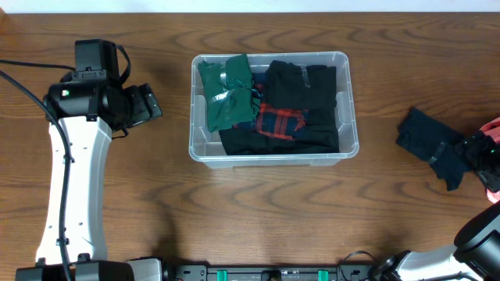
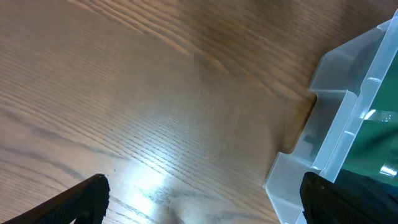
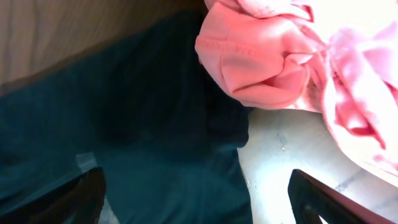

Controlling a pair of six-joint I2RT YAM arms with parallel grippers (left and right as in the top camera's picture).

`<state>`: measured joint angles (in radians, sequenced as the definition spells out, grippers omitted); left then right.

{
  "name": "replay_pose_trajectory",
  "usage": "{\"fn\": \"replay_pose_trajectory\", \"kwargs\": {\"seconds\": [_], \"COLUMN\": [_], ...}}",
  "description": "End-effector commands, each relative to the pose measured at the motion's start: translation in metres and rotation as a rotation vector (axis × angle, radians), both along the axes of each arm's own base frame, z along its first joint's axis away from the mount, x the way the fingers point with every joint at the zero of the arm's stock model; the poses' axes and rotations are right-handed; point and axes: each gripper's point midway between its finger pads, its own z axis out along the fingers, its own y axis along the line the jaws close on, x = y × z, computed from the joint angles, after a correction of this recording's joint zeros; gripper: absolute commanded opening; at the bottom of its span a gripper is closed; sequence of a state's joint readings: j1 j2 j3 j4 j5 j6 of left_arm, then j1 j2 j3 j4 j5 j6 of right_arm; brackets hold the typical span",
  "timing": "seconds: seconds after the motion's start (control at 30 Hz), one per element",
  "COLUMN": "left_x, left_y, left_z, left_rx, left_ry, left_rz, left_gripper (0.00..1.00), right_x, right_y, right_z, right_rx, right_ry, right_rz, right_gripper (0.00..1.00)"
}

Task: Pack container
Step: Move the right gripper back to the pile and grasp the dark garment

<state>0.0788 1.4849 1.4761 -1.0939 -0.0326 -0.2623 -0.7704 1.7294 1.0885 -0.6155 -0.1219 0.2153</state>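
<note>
The clear plastic container [image 1: 350, 148] sits mid-table and holds a green garment [image 1: 226, 92], a black garment [image 1: 308, 94] and a red plaid one [image 1: 280, 121]. Its corner shows in the left wrist view [image 2: 336, 124]. My left gripper [image 1: 147, 104] is open and empty over bare wood, left of the container; its fingertips frame bare wood in the left wrist view [image 2: 202, 202]. My right gripper [image 1: 478, 152] is at the far right edge, open just above a dark teal garment [image 1: 426, 136], seen close up in the right wrist view [image 3: 124, 124], next to a pink garment [image 3: 280, 56].
The pink garment [image 1: 492, 129] lies at the table's right edge, partly out of the overhead view. The wooden table [image 1: 234, 226] runs all round the container.
</note>
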Motion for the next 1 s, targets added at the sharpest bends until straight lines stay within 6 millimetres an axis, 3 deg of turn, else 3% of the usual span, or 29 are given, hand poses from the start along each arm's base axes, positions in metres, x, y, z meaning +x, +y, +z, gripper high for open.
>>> {"fn": "replay_pose_trajectory", "kwargs": {"seconds": [0.0, 0.2, 0.4, 0.7, 0.9, 0.97], "left_x": [0.001, 0.001, 0.001, -0.001, -0.001, -0.001], "left_y": [0.003, 0.003, 0.002, 0.002, 0.002, 0.002], "left_z": [-0.004, -0.004, -0.004, -0.005, -0.005, -0.005], "left_rx": [0.003, 0.002, 0.002, 0.002, 0.002, 0.002], "left_ry": [0.009, 0.011, 0.011, 0.018, 0.017, 0.018], "left_rz": [0.008, 0.008, 0.008, 0.008, 0.008, 0.008], "left_gripper": [0.98, 0.98, 0.98, 0.98, 0.98, 0.98], "right_x": [-0.004, -0.004, -0.008, 0.000, 0.008, 0.012], "right_y": [0.003, 0.002, 0.007, 0.012, 0.021, 0.024], "right_z": [-0.009, -0.025, -0.040, -0.051, -0.055, -0.054], "right_rx": [-0.014, -0.048, -0.062, -0.094, -0.108, -0.112], "right_ry": [-0.001, -0.036, -0.057, -0.125, -0.161, -0.166], "right_rz": [0.019, 0.019, 0.006, 0.001, 0.010, 0.023], "right_gripper": [0.89, 0.84, 0.72, 0.64, 0.41, 0.20]}}
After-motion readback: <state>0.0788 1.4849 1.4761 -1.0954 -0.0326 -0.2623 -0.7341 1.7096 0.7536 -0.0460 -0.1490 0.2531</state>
